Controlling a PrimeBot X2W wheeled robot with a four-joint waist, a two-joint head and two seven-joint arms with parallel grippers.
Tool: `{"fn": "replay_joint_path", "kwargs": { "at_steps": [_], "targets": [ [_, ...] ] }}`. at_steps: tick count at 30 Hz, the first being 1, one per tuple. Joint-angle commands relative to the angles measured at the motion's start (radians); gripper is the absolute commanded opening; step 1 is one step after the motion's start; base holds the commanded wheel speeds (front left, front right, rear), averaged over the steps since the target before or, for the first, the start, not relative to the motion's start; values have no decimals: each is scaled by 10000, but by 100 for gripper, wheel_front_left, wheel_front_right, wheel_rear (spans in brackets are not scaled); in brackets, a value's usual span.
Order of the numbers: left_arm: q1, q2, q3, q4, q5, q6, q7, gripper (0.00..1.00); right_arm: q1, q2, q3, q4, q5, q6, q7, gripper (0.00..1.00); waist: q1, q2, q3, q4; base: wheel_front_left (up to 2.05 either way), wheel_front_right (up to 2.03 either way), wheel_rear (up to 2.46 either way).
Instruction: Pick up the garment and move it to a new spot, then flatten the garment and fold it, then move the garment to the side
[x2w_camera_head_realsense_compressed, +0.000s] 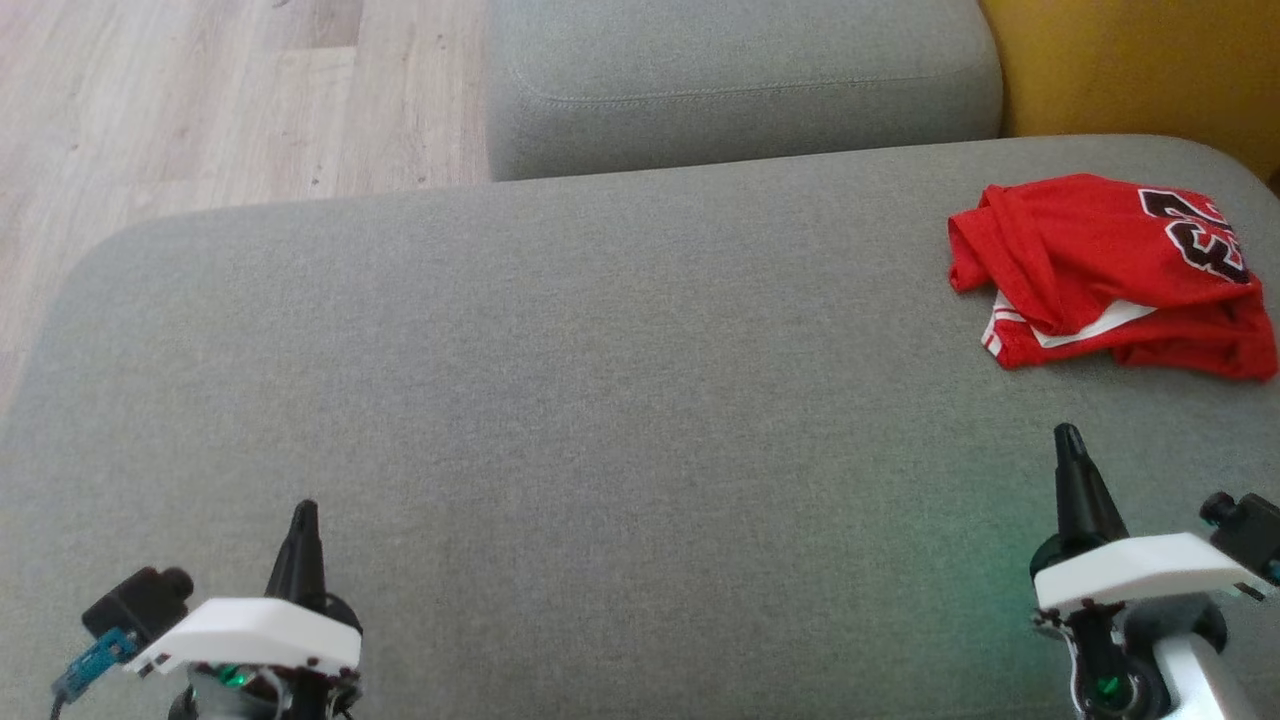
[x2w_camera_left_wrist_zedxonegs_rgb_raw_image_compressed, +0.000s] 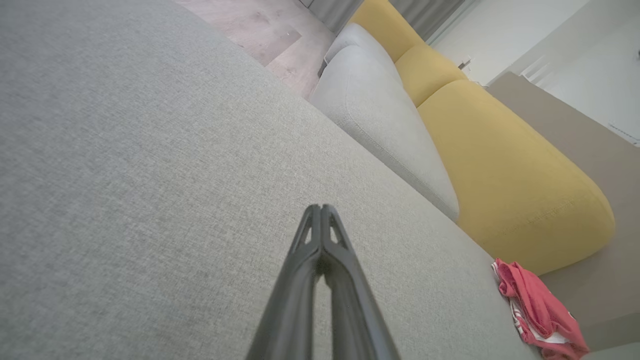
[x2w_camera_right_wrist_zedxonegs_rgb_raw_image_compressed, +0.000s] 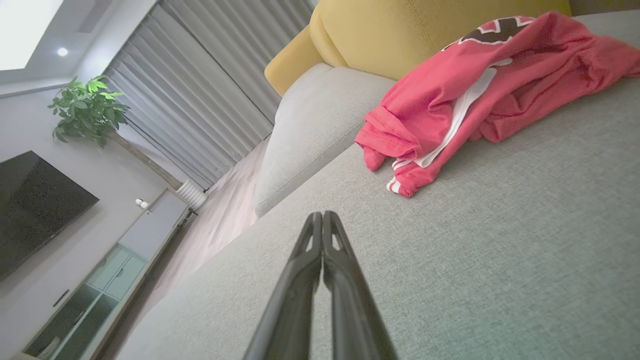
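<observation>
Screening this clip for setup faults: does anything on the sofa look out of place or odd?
Only the red garment: loosely folded in a bundle near the grey seat's far right edge. No spill or damage shows. The left gripper and right gripper are shut, apart from it.

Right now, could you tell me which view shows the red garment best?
The right wrist view: the red garment lies close and large, folds and white trim clear. The head view shows it smaller, far right; the left wrist view, tiny in a corner.

Long dark tapered jaws; white wrist shells (x2w_camera_head_realsense_compressed: 255, 630); black side cameras (x2w_camera_head_realsense_compressed: 140, 598); green lights (x2w_camera_head_realsense_compressed: 232, 677); blue connector (x2w_camera_head_realsense_compressed: 95, 660).
</observation>
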Motion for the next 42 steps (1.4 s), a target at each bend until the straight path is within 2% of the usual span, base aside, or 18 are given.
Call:
{"fn": "replay_joint_path", "kwargs": {
  "at_steps": [1,42],
  "targets": [
    [-655,35,286,-369,-248,-76,66,0,-486,-8,-49,-407,252,-3,36,0,0,0,5,1,0,0,0],
    [-843,35,838,-834,-4902,-417,1244,0,-409,471,-942,-914,4650,-5,1124,0,0,0,218,18,0,0,0]
  ]
}}
